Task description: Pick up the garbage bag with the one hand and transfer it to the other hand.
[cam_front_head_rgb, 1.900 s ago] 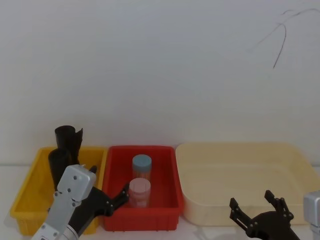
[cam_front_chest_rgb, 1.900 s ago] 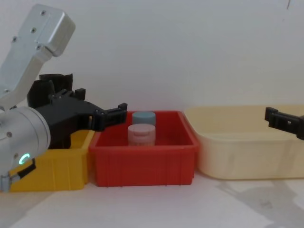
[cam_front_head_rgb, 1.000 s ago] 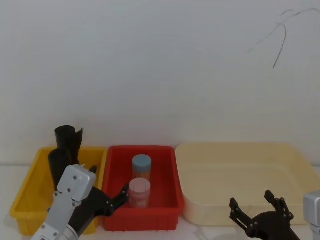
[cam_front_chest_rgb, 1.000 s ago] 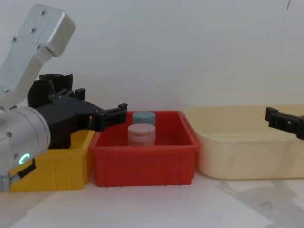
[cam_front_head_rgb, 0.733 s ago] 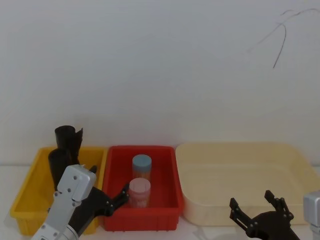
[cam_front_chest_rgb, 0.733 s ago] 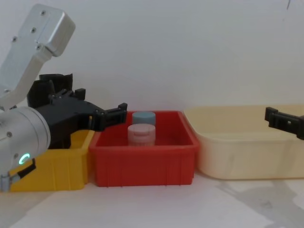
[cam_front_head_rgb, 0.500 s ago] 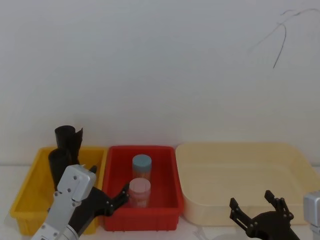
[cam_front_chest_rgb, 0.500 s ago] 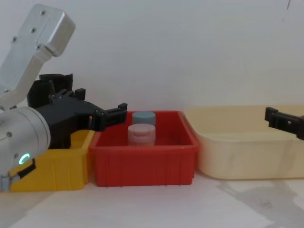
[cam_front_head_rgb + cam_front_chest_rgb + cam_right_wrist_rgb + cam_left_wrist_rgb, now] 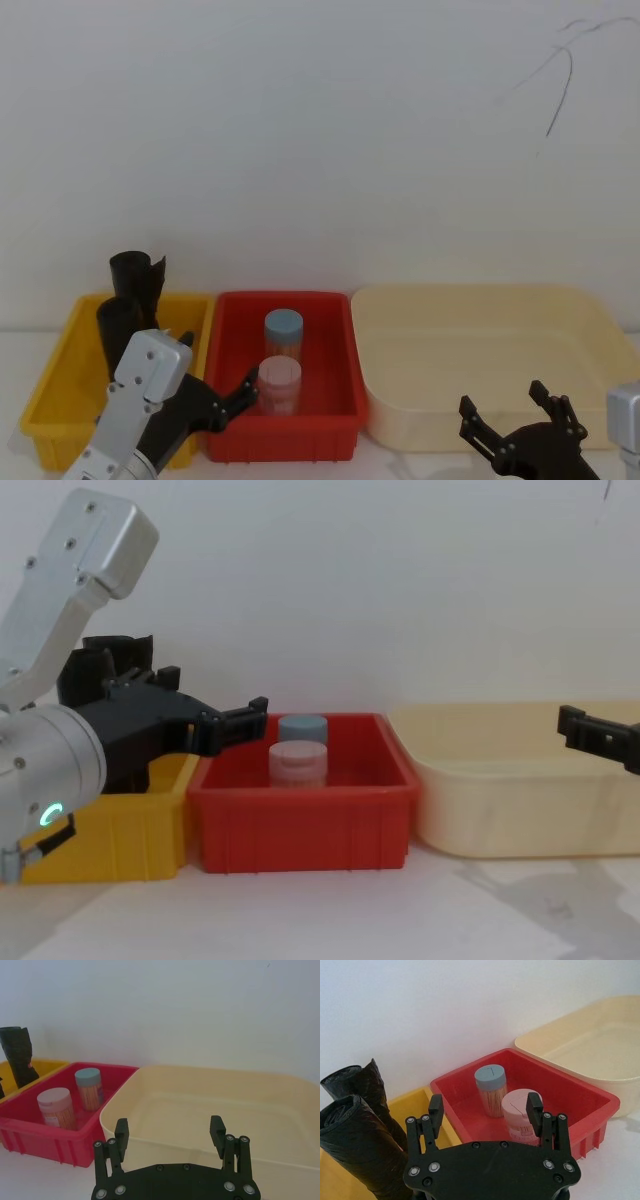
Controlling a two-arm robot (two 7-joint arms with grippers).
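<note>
Two black rolls stand in the yellow bin at far left. The garbage bag, the smooth tight one, is the nearer, upright, with the flared-top roll just behind it. Left gripper, on the silver green-ringed arm, hovers by the yellow bin's front right corner, just beside the bag, jaws wide, holding nothing. Right gripper sits low in front of the cream tub, jaws wide, nothing held. Red bin in the middle holds a blue-lidded jar and a pink-lidded jar. Bins sit on a white surface.
</note>
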